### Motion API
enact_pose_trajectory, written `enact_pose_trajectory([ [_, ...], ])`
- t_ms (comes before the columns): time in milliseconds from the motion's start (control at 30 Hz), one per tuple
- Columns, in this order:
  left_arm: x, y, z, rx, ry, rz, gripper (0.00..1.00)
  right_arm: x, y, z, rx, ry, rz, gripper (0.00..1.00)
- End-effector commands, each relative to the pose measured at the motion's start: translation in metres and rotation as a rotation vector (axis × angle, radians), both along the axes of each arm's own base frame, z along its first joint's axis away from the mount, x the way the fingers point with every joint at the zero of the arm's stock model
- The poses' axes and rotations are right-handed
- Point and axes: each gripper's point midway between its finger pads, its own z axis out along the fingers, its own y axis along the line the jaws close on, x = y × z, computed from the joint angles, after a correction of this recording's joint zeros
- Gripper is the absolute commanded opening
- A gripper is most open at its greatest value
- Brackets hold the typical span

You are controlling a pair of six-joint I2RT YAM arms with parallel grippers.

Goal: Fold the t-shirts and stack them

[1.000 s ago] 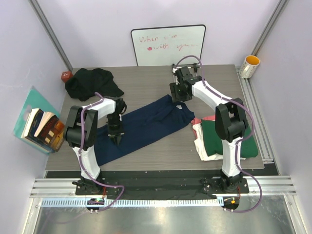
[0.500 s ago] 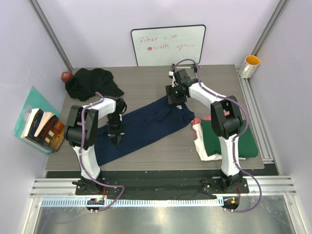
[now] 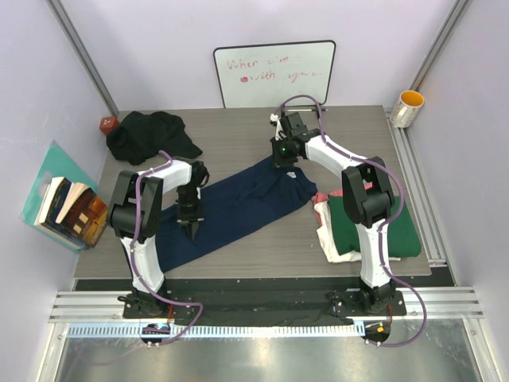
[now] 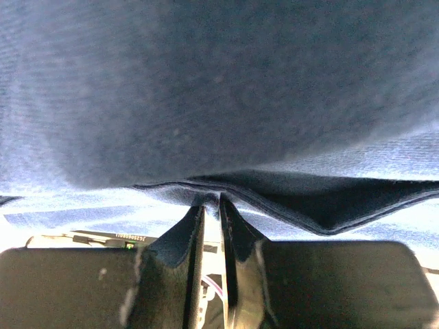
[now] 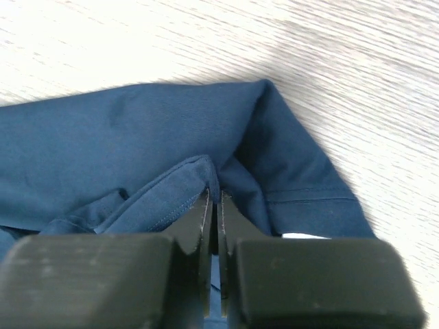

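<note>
The navy t-shirt (image 3: 238, 203) lies stretched out slantwise on the table, from near left to far right. My left gripper (image 3: 191, 228) is shut on its near-left part; in the left wrist view the fingertips pinch a lifted edge of the navy t-shirt (image 4: 274, 103), and the left gripper (image 4: 211, 201) is nearly closed. My right gripper (image 3: 284, 164) is at the shirt's far-right end, and in the right wrist view the right gripper (image 5: 215, 197) is shut on a raised fold of the navy t-shirt (image 5: 137, 144). A black t-shirt (image 3: 149, 135) lies crumpled at the far left. A dark green t-shirt (image 3: 406, 227) rests folded on a cream-white one (image 3: 334, 247), with a pink-red one (image 3: 321, 196) peeking out.
A whiteboard (image 3: 274, 73) with red writing leans on the back wall. A yellow mug (image 3: 408, 107) stands off the table's far right corner. Books (image 3: 67, 208) and a small red object (image 3: 106, 124) sit beyond the left edge.
My right gripper has moved a little left onto the navy shirt's far end and closed on a fold of it. The left arm has stayed put.
</note>
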Motion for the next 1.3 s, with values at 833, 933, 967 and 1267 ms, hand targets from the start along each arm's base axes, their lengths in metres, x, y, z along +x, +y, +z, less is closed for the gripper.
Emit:
enact_pose_trajectory([
  [833, 0.005, -0.006, -0.020, 0.011, -0.023, -0.011, 0.14, 0.034, 0.025, 0.022, -0.033, -0.117, -0.083, 0.02],
  [933, 0.005, -0.006, -0.019, 0.009, -0.028, -0.008, 0.14, 0.041, 0.001, 0.020, -0.127, -0.148, -0.176, 0.01],
  [967, 0.004, -0.006, -0.019, 0.011, -0.027, -0.008, 0.14, 0.044, -0.004, 0.021, -0.145, -0.161, -0.204, 0.02],
  [1267, 0.004, -0.005, -0.016, 0.009, -0.029, -0.013, 0.14, 0.052, 0.004, 0.021, -0.098, -0.137, -0.221, 0.42],
])
